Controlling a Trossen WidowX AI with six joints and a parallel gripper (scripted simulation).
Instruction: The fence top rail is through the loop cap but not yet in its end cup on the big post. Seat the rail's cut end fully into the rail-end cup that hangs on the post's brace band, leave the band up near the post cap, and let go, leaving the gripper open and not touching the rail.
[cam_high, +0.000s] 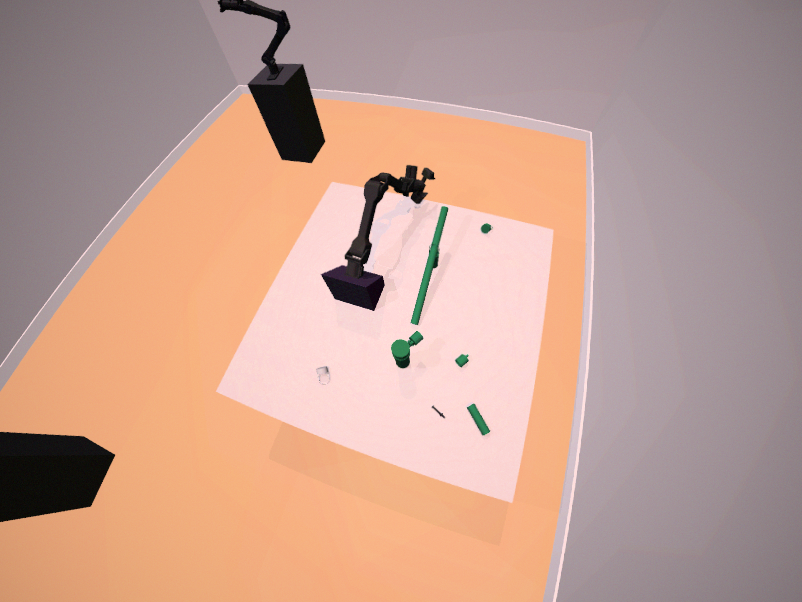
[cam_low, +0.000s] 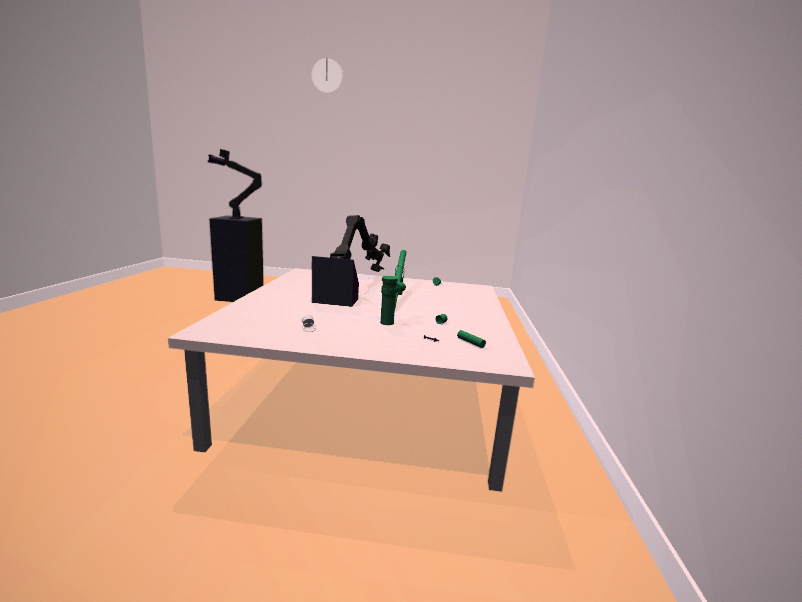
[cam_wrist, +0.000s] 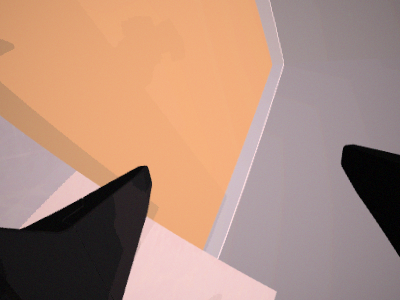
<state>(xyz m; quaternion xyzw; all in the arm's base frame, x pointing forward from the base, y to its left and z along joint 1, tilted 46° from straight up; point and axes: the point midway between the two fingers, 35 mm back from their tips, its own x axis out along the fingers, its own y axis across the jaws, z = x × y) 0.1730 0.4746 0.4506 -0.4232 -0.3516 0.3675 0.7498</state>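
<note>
The long green rail (cam_high: 424, 285) (cam_low: 400, 264) lies sloped across the upper middle of the table, through the dark loop cap (cam_high: 434, 257) on its stand. Its near end stops just short of the green rail-end cup (cam_high: 416, 337), with a small gap in the top view. The cup hangs beside the cap (cam_high: 400, 348) (cam_low: 389, 279) of the upright big post (cam_high: 402, 363) (cam_low: 387, 313). The band is up near the cap. My gripper (cam_high: 428, 186) (cam_low: 382, 259) (cam_wrist: 246, 165) is open and empty, in the air left of the rail's far end. The rail is not in the wrist view.
The arm's black base block (cam_high: 355, 289) (cam_low: 333, 281) stands left of the rail. A loose green cup (cam_high: 461, 360) (cam_low: 441, 318), a short green tube (cam_high: 478, 419) (cam_low: 470, 338), a bolt (cam_high: 438, 411) (cam_low: 430, 338) and a clear ring fitting (cam_high: 323, 374) (cam_low: 308, 322) lie around the post.
</note>
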